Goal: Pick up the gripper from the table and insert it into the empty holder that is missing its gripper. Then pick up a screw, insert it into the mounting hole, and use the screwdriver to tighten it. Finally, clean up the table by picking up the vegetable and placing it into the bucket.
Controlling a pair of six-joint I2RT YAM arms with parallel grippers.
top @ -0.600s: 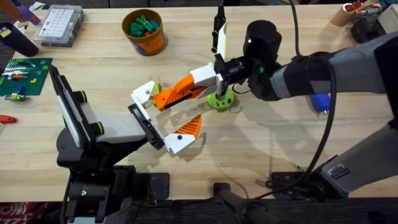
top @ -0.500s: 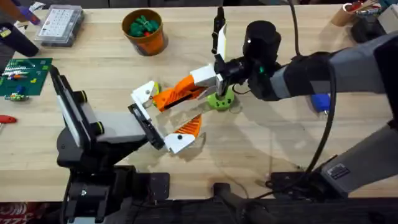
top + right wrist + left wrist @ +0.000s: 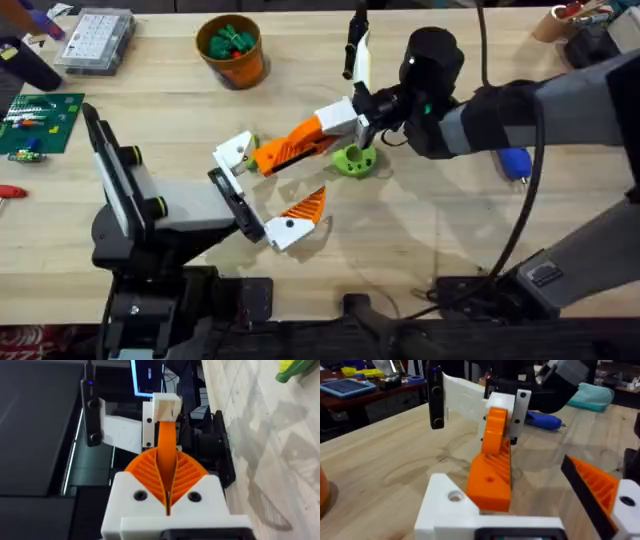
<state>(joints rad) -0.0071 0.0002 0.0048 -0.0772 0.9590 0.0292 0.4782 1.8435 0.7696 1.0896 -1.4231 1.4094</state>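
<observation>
Shifted slightly rightward, the right gripper [image 3: 300, 145] pinches the gripper [image 3: 285, 150], tip apparently touching the holder [image 3: 236, 152]; left gripper [image 3: 265, 193] spread.

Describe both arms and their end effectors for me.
Both arms are grey and black. The left arm has yellow-ringed camera lenses; the left end effector has white brackets, one bearing an orange ribbed pad. The right arm carries a black cable; the right end effector is white with orange ribbed pads.
</observation>
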